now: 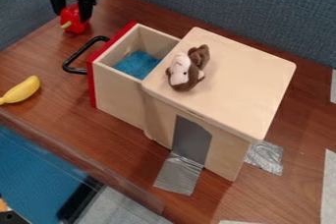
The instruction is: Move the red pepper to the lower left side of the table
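Item one: red pepper (75, 25), one piece, with a pale yellow-green stem. Location: ten o'clock from the wooden box (226, 78), near the far left edge of the table (108, 144), just beyond the drawer's black handle (80, 51). Whether it rests on the wood or is slightly raised, I cannot tell.

Item two: my hand (70, 19), black, hanging down right at the pepper. Condition: I cannot tell whether it is clamped on the pepper or merely placed about it.

Item three: yellow banana (22, 90), at nine o'clock from the box, and at seven o'clock from the pepper.

Item four: brown-and-white plush toy (187, 68), on the box top. Below and beside it, the open drawer (118, 88) with a blue cloth (136, 64) inside.

Progress entry: the approach is done, as I judge it; the delivery is not. Outstanding: a sure grip, if not already made; a lift; a carry towards six o'clock, passing to the nine o'clock side of the handle; a lowering onto the wood around eight o'clock from the box, beside the banana; and the release.
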`<state>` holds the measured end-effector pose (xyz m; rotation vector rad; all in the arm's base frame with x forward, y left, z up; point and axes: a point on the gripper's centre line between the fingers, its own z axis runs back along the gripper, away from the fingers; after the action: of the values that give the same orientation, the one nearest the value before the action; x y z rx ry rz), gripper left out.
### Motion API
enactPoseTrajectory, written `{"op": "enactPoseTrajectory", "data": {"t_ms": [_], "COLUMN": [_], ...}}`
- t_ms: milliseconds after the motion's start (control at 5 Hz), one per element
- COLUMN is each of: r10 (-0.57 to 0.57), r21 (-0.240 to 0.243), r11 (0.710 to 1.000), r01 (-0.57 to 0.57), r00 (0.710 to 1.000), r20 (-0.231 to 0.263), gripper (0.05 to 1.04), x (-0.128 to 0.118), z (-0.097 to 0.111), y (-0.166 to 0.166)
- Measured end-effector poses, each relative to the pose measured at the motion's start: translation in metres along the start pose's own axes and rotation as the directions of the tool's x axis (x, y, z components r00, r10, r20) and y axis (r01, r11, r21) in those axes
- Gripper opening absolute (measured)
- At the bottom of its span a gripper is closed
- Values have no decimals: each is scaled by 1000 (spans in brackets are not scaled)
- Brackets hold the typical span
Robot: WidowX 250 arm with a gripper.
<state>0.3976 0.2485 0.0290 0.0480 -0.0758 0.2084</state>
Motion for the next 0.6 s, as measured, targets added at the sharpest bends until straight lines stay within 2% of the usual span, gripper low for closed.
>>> {"op": "enactPoseTrajectory", "data": {"t_ms": [200, 400, 600], "r10": [-7, -43, -72], "r21": [-33, -67, -77], "r11": [999, 997, 994], "r01": [7, 47, 78], "r00": [1000, 998, 995], "r20": [6, 51, 74], "gripper": [826, 826, 826], "x": [-6, -22, -48], "z": [3, 28, 42], "y": [-2, -8, -6]}}
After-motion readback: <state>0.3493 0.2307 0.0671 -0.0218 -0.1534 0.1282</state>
